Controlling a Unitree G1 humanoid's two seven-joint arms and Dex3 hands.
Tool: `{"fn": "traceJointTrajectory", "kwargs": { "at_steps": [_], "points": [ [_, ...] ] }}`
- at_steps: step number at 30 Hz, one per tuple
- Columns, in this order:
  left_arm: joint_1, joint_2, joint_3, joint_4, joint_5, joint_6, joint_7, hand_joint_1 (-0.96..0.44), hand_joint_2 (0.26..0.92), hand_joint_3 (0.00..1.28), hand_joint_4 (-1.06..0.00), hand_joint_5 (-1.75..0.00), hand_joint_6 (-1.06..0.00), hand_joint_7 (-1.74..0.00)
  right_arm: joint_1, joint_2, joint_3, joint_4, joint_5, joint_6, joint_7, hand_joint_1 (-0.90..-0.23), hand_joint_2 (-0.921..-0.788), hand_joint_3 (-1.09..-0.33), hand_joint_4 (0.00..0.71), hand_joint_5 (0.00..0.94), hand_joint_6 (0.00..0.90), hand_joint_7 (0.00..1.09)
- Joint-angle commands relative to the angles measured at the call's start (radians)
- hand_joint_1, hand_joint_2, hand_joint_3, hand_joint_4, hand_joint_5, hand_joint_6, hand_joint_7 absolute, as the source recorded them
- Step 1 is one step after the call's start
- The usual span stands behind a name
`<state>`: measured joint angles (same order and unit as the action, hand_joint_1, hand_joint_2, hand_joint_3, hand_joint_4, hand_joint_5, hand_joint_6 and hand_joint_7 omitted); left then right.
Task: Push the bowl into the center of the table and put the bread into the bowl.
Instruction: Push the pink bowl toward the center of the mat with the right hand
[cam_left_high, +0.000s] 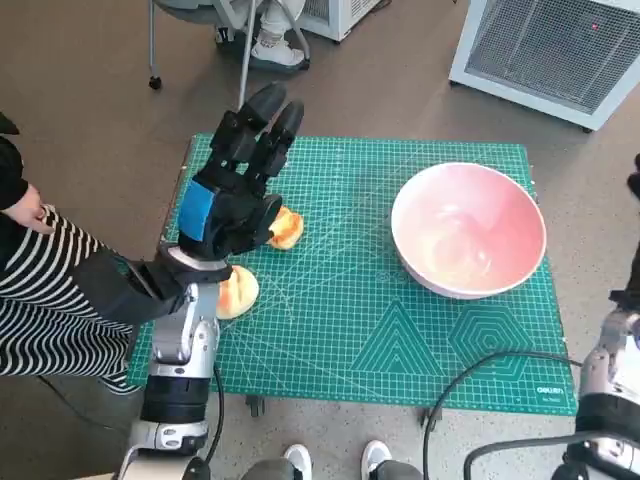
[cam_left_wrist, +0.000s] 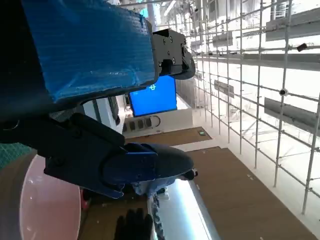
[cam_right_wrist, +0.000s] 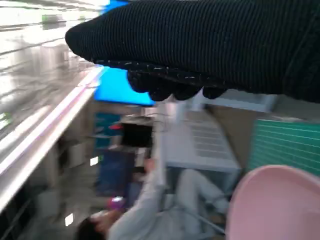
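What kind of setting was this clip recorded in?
Most likely a robotics lab or test hall rather than a home: a green cutting mat covers the small table, grilled white equipment cabinets stand on the floor, and the left wrist view shows a blue screen.

Steep overhead head view; bowl (cam_left_high: 468, 230) in all views

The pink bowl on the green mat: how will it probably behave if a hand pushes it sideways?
The large pink round bowl looks smooth and wide, so it will probably slide rather than tip. It holds nothing, so it seems light and may move easily. The green gridded cutting mat is flat, so nothing visible should catch its base.
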<state>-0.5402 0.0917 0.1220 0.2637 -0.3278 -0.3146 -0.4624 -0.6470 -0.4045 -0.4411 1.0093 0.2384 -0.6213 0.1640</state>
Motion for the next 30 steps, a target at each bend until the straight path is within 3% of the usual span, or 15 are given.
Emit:
{"fn": "traceJointTrajectory", "kwargs": {
  "at_steps": [1,13,30],
  "points": [
    [-0.020,0.016,0.001,0.009,0.014,-0.015,-0.001,-0.69,0.921,0.47,-0.12,-0.07,0.00,-0.50,-0.029,0.001,-0.002,0.115,0.002,0.039,-0.014,-0.672,-0.921,-0.911,0.073,0.002,0.002,0.47],
    [-0.012,0.041,0.011,0.011,0.007,-0.020,-0.018,-0.69,0.921,0.47,-0.12,-0.06,0.00,-0.49,-0.084,0.058,-0.009,0.234,0.019,0.122,-0.019,-0.650,-0.921,-0.917,0.094,0.008,0.025,0.44],
    [0.013,0.066,0.031,0.002,-0.006,-0.026,-0.033,-0.68,0.921,0.45,-0.13,-0.05,0.00,-0.49,-0.161,0.185,-0.032,0.277,0.056,0.214,0.014,-0.645,-0.921,-0.885,0.110,0.003,0.103,0.33]
  ]
}}
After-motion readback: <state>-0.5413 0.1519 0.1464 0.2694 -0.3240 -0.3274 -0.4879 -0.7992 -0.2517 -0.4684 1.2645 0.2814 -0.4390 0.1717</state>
